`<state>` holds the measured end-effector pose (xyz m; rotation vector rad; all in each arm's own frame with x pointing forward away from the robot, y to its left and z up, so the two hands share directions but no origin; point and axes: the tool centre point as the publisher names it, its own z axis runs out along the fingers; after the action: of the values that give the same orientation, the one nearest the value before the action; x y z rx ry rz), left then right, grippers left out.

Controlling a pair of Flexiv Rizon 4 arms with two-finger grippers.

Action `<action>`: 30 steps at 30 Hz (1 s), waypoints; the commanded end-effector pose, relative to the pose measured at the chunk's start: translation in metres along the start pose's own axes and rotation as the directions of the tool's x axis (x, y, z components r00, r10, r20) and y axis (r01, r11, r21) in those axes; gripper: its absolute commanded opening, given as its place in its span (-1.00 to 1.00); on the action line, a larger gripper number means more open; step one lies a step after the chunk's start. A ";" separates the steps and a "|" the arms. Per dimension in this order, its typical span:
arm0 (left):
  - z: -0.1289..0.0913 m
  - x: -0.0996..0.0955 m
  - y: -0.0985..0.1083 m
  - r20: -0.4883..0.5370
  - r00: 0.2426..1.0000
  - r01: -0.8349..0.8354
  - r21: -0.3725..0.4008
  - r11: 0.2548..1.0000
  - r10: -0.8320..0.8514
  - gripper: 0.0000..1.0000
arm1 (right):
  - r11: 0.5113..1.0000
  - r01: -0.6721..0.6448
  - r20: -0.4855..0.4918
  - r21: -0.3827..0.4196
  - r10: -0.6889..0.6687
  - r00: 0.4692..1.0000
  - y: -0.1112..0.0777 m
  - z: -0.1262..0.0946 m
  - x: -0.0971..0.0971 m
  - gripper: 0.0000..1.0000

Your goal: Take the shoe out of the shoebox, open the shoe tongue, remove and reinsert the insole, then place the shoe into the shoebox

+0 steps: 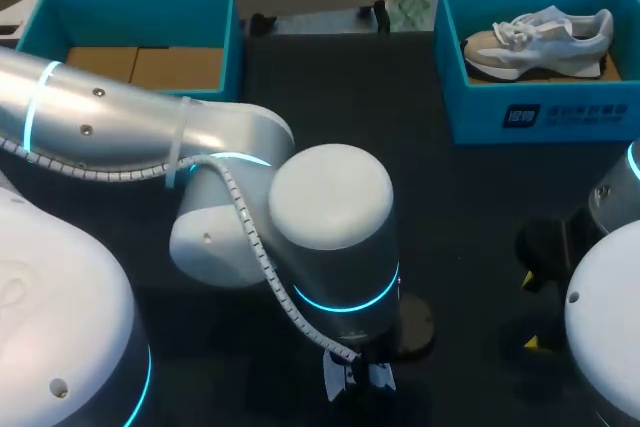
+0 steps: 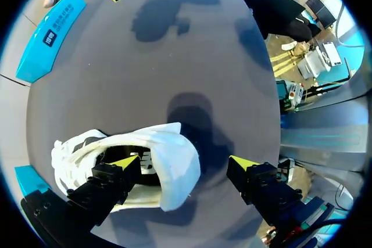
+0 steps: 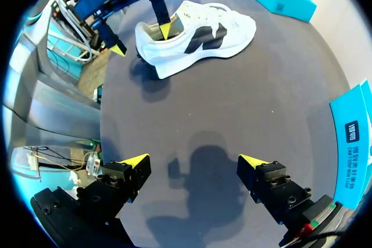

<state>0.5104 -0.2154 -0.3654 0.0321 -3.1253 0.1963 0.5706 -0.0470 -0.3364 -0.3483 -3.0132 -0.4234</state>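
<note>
A white shoe (image 3: pixel 192 36) with a dark side mark lies on its sole on the dark table. My left gripper (image 2: pixel 186 162) is open at its heel: one yellow-tipped finger (image 2: pixel 125 164) sits inside the shoe (image 2: pixel 168 155) opening, the other (image 2: pixel 244 164) outside beside the heel. In the head view my left arm (image 1: pixel 330 227) hides the shoe and that gripper. My right gripper (image 3: pixel 195 161) hangs open over bare table, well short of the shoe, holding nothing; its tips also show in the head view (image 1: pixel 532 312).
A blue shoebox (image 1: pixel 140 17) with brown cardboard inside stands at the back left. A second blue shoebox (image 1: pixel 540 112) at the back right holds a beige-grey shoe (image 1: pixel 540 42). Dark table (image 1: pixel 450 207) lies between them.
</note>
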 end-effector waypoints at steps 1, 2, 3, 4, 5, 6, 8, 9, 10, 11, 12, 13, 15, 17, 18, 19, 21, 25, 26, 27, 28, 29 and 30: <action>0.012 0.000 -0.006 -0.011 1.000 -0.006 -0.009 1.000 0.006 1.00 | 1.000 0.001 0.003 -0.002 -0.001 1.000 -0.001 -0.002 0.002 1.00; 0.013 0.001 -0.006 -0.012 1.000 -0.008 -0.011 1.000 0.008 1.00 | 1.000 0.001 0.003 -0.002 -0.001 1.000 -0.001 -0.002 0.002 1.00; 0.014 0.001 -0.006 -0.013 1.000 -0.010 -0.014 1.000 0.009 1.00 | 1.000 0.001 0.003 -0.002 -0.001 1.000 -0.001 -0.002 0.002 1.00; 0.015 0.002 -0.006 -0.014 1.000 -0.010 -0.017 1.000 0.009 1.00 | 1.000 0.001 0.003 -0.002 -0.001 1.000 -0.001 -0.002 0.002 1.00; 0.016 0.002 -0.006 -0.023 1.000 -0.011 -0.016 1.000 0.011 1.00 | 1.000 0.001 0.003 -0.002 -0.001 1.000 -0.001 -0.002 0.002 1.00; 0.017 0.002 -0.006 -0.024 1.000 -0.011 -0.017 1.000 0.011 1.00 | 1.000 0.001 0.003 -0.002 -0.001 1.000 -0.001 -0.002 0.002 1.00; 0.018 0.002 -0.006 -0.032 0.999 -0.010 -0.016 1.000 0.010 0.98 | 1.000 0.001 0.003 -0.002 -0.001 1.000 -0.001 -0.002 0.002 1.00; 0.018 0.002 -0.006 -0.033 0.999 -0.010 -0.016 1.000 0.010 0.95 | 1.000 0.001 0.003 -0.002 -0.001 1.000 -0.001 -0.002 0.002 1.00; 0.019 0.003 -0.006 -0.034 0.999 -0.010 -0.016 1.000 0.010 0.86 | 1.000 0.001 0.003 -0.002 -0.001 1.000 -0.001 -0.002 0.002 1.00; 0.019 0.004 -0.006 -0.035 0.999 -0.011 -0.016 1.000 0.010 0.62 | 1.000 0.001 0.003 -0.002 -0.001 1.000 -0.001 -0.002 0.002 1.00; 0.020 0.004 -0.007 -0.036 0.999 -0.012 -0.019 1.000 0.011 0.51 | 1.000 0.001 0.003 -0.002 -0.001 1.000 -0.001 -0.002 0.002 1.00; 0.020 0.005 -0.007 -0.034 0.999 -0.011 -0.022 1.000 0.010 0.47 | 1.000 0.001 0.003 -0.002 -0.001 1.000 -0.001 -0.002 0.002 1.00; 0.022 0.005 -0.007 -0.036 0.999 -0.010 -0.024 1.000 0.009 0.43 | 1.000 0.001 0.003 -0.002 -0.001 1.000 -0.001 -0.002 0.002 1.00; 0.024 0.004 -0.007 -0.038 0.999 -0.007 -0.026 1.000 0.006 0.38 | 1.000 0.001 0.003 -0.002 -0.001 1.000 -0.001 -0.002 0.002 1.00; 0.024 0.004 -0.007 -0.040 0.999 -0.006 -0.028 1.000 0.005 0.38 | 1.000 0.001 0.003 -0.002 -0.001 1.000 -0.001 -0.002 0.002 1.00; 0.025 0.004 -0.007 -0.040 0.999 -0.005 -0.029 1.000 0.004 0.38 | 1.000 0.001 0.003 -0.002 -0.001 1.000 -0.001 -0.002 0.002 1.00; 0.026 0.005 -0.007 -0.041 0.999 -0.005 -0.033 0.999 0.003 0.29 | 1.000 0.001 0.003 -0.002 -0.001 1.000 -0.001 -0.002 0.002 1.00; 0.026 0.006 -0.005 -0.040 0.999 -0.005 -0.036 0.999 0.004 -0.34 | 1.000 0.001 0.003 -0.002 -0.001 1.000 -0.001 -0.002 0.002 1.00; 0.025 0.006 -0.005 -0.039 0.999 -0.006 -0.036 0.999 0.005 -0.52 | 1.000 0.001 0.003 -0.002 -0.001 1.000 -0.001 -0.002 0.002 1.00; 0.025 0.006 -0.005 -0.039 0.999 -0.007 -0.037 0.999 0.006 -0.55 | 1.000 0.001 0.003 -0.002 -0.001 1.000 -0.001 -0.002 0.002 1.00; 0.024 0.005 -0.005 -0.035 0.999 -0.008 -0.041 0.999 0.006 -0.57 | 1.000 0.001 0.003 -0.002 -0.001 1.000 -0.001 -0.002 0.002 1.00; 0.024 0.004 -0.005 -0.035 0.999 -0.008 -0.041 0.999 0.007 -0.66 | 1.000 0.001 0.003 -0.002 -0.001 1.000 -0.001 -0.002 0.002 1.00; 0.024 0.003 -0.004 -0.035 0.999 -0.009 -0.041 0.999 0.007 -0.75 | 1.000 0.001 0.003 -0.002 -0.001 1.000 -0.001 -0.002 0.002 1.00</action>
<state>0.5052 -0.2212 -0.3886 0.0166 -3.0918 0.1328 0.5706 -0.0470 -0.3364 -0.3483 -3.0132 -0.4234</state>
